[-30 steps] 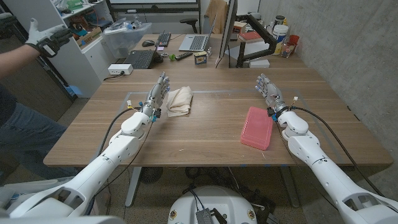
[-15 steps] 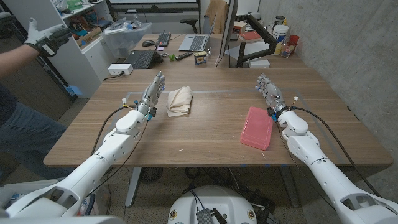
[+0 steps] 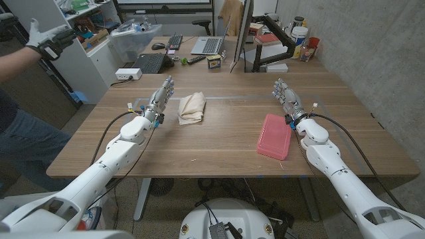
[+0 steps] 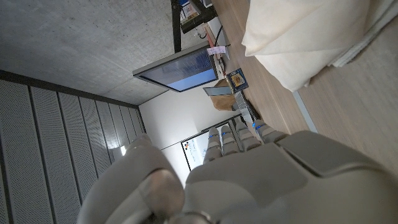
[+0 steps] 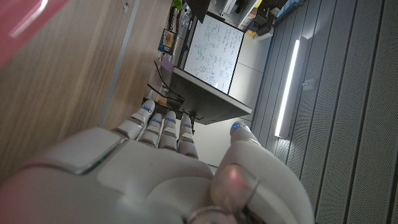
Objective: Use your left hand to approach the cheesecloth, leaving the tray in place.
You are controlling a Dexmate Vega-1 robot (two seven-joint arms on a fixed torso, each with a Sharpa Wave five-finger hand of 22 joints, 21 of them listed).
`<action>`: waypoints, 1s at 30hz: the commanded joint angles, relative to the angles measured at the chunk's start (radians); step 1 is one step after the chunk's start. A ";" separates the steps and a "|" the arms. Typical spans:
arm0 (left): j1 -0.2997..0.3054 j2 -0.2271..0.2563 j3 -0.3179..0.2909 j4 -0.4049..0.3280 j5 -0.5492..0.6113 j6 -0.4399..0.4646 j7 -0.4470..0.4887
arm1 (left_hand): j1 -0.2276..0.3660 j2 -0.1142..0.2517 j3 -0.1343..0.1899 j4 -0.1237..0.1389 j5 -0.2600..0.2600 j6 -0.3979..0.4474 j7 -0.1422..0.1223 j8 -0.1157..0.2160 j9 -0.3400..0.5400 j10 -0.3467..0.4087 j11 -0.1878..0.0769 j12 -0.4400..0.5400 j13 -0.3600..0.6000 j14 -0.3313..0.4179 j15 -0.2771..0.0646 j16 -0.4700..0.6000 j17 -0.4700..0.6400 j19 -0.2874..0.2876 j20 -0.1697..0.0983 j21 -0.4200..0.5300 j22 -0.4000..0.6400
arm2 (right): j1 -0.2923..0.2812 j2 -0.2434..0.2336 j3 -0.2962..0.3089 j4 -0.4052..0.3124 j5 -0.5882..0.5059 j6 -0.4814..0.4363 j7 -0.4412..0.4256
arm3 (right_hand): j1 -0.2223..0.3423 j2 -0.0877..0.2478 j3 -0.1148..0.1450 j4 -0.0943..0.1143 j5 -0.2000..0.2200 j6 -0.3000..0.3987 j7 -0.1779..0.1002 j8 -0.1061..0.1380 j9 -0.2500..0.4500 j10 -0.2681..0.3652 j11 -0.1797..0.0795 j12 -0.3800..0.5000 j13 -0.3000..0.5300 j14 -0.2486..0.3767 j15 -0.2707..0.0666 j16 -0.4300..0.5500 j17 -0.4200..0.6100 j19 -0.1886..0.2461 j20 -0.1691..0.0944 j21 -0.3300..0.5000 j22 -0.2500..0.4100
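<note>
The left robot hand (image 3: 161,93) hangs just beside the cheesecloth (image 3: 191,107), fingers straight and holding nothing (pink tray (image 3: 274,135) well apart).

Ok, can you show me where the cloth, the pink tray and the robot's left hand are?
cheesecloth (image 3: 191,107), head view, middle of the folds
tray (image 3: 273,136), head view, its flat top
left hand (image 3: 161,97), head view, back of the hand

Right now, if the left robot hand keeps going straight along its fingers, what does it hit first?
Probably nothing close: the left robot hand points toward the table's far edge, passing beside the cheesecloth, not onto it. Further along sit a white power strip and black keyboard, though depth is unclear.
</note>
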 commanded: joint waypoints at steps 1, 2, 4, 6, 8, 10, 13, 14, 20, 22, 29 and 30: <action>-0.034 0.012 0.018 0.029 0.034 0.011 -0.007 | 0.017 0.004 0.009 -0.004 0.008 0.011 -0.002 0.010 0.004 0.010 -0.005 0.007 0.005 0.006 0.001 0.008 0.003 -0.010 0.001 0.003 0.003 | -0.004 0.007 0.007 -0.005 -0.008 0.011 -0.005 | 0.009 0.008 0.001 -0.005 0.002 0.005 -0.002 0.003 0.005 0.010 -0.001 0.003 0.003 0.005 0.000 0.008 0.006 0.010 0.001 0.000 0.003; -0.037 0.012 0.019 0.031 0.040 0.011 -0.004 | 0.018 0.005 0.009 -0.004 0.008 0.011 -0.002 0.010 0.004 0.011 -0.006 0.008 0.005 0.007 0.001 0.008 0.003 -0.011 0.002 0.002 0.003 | -0.005 0.007 0.007 -0.007 -0.009 0.012 -0.008 | 0.009 0.008 0.000 -0.006 0.001 0.005 -0.002 0.003 0.005 0.010 -0.001 0.004 0.003 0.005 0.000 0.008 0.006 0.010 0.001 -0.001 0.003; -0.048 0.012 0.024 0.042 0.049 0.008 -0.006 | 0.023 0.007 0.011 -0.007 0.008 0.011 -0.007 0.010 0.004 0.011 -0.008 0.008 0.005 0.007 0.001 0.008 0.003 -0.012 0.004 0.002 0.003 | -0.008 0.006 0.009 -0.012 -0.011 0.015 -0.012 | 0.008 0.008 0.000 -0.006 0.001 0.005 -0.002 0.003 0.005 0.010 -0.001 0.003 0.003 0.005 0.000 0.008 0.006 0.010 0.001 -0.001 0.003; -0.052 0.012 0.027 0.046 0.056 0.003 -0.004 | 0.027 0.009 0.012 -0.008 0.007 0.013 -0.009 0.010 0.004 0.011 -0.006 0.007 0.005 0.007 0.001 0.008 0.003 -0.013 0.006 0.003 0.003 | -0.009 0.005 0.010 -0.015 -0.010 0.014 -0.013 | 0.008 0.008 -0.001 -0.006 0.001 0.005 -0.002 0.002 0.005 0.010 -0.002 0.003 0.003 0.005 0.001 0.008 0.006 0.010 0.001 -0.001 0.003; -0.063 0.013 0.033 0.053 0.072 -0.005 -0.005 | 0.032 0.012 0.014 -0.011 0.007 0.013 -0.012 0.010 0.004 0.012 -0.007 0.008 0.005 0.008 0.001 0.008 0.003 -0.012 0.009 0.003 0.003 | -0.012 0.004 0.011 -0.020 -0.011 0.016 -0.016 | 0.008 0.008 -0.001 -0.007 0.001 0.005 -0.003 0.002 0.005 0.014 -0.001 0.005 0.003 0.011 0.001 0.010 0.006 0.011 0.002 0.000 0.003; -0.069 0.016 0.036 0.054 0.083 -0.010 -0.004 | 0.038 0.014 0.016 -0.014 0.006 0.015 -0.016 0.011 0.004 0.015 -0.008 0.009 0.005 0.009 0.003 0.008 0.003 -0.013 0.013 0.003 0.004 | -0.014 0.002 0.012 -0.024 -0.013 0.017 -0.020 | 0.007 0.008 -0.002 -0.007 0.001 0.006 -0.003 0.002 0.005 0.018 -0.003 0.006 0.003 0.016 0.000 0.011 0.006 0.012 0.003 0.000 0.003; -0.074 0.021 0.041 0.054 0.104 -0.021 0.004 | 0.045 0.017 0.019 -0.017 0.005 0.015 -0.020 0.011 0.004 0.015 -0.011 0.008 0.005 0.010 0.003 0.008 0.003 -0.013 0.017 0.004 0.004 | -0.015 0.004 0.013 -0.026 -0.013 0.021 -0.026 | 0.007 0.008 -0.003 -0.008 0.001 0.006 -0.004 0.002 0.005 0.020 -0.003 0.007 0.003 0.019 -0.001 0.012 0.006 0.012 0.003 -0.001 0.004; -0.075 0.023 0.043 0.053 0.110 -0.025 0.006 | 0.047 0.017 0.019 -0.018 0.005 0.016 -0.020 0.011 0.004 0.015 -0.011 0.008 0.005 0.010 0.003 0.008 0.003 -0.013 0.018 0.004 0.004 | -0.016 0.005 0.013 -0.027 -0.013 0.022 -0.027 | 0.007 0.008 -0.004 -0.008 0.001 0.006 -0.004 0.002 0.005 0.021 -0.002 0.007 0.003 0.019 0.000 0.012 0.006 0.012 0.003 -0.001 0.004; -0.079 0.035 0.048 0.046 0.140 -0.037 0.019 | 0.059 0.020 0.023 -0.025 0.003 0.020 -0.024 0.013 0.005 0.016 -0.014 0.009 0.006 0.013 0.001 0.008 0.003 -0.015 0.025 0.004 0.004 | -0.017 0.007 0.015 -0.030 -0.012 0.028 -0.036 | 0.007 0.008 -0.005 -0.009 0.001 0.007 -0.004 0.002 0.005 0.022 -0.003 0.007 0.003 0.018 -0.001 0.011 0.006 0.013 0.003 -0.001 0.004; -0.080 0.040 0.049 0.041 0.146 -0.038 0.020 | 0.062 0.020 0.024 -0.027 0.003 0.021 -0.025 0.013 0.005 0.018 -0.016 0.009 0.006 0.014 0.001 0.008 0.003 -0.015 0.027 0.004 0.004 | -0.018 0.009 0.016 -0.028 -0.009 0.030 -0.037 | 0.007 0.008 -0.005 -0.009 0.001 0.007 -0.004 0.002 0.005 0.022 -0.003 0.007 0.003 0.018 -0.001 0.011 0.006 0.013 0.003 -0.001 0.004; -0.084 0.054 0.058 0.028 0.169 -0.031 0.023 | 0.076 0.021 0.027 -0.035 0.001 0.021 -0.027 0.013 0.005 0.022 -0.013 0.010 0.006 0.017 0.000 0.009 0.003 -0.017 0.035 0.004 0.004 | -0.015 0.011 0.017 -0.019 -0.006 0.038 -0.038 | 0.006 0.008 -0.006 -0.010 0.001 0.007 -0.005 0.002 0.005 0.022 -0.003 0.006 0.003 0.018 0.000 0.010 0.006 0.012 0.004 -0.001 0.004; -0.087 0.058 0.060 0.026 0.174 -0.027 0.022 | 0.078 0.022 0.027 -0.036 0.000 0.022 -0.027 0.013 0.005 0.022 -0.016 0.010 0.006 0.017 0.000 0.009 0.003 -0.018 0.038 0.004 0.004 | -0.015 0.012 0.018 -0.017 -0.004 0.040 -0.037 | 0.006 0.008 -0.006 -0.010 0.001 0.008 -0.004 0.002 0.005 0.022 -0.003 0.006 0.003 0.018 0.000 0.010 0.006 0.012 0.004 -0.001 0.004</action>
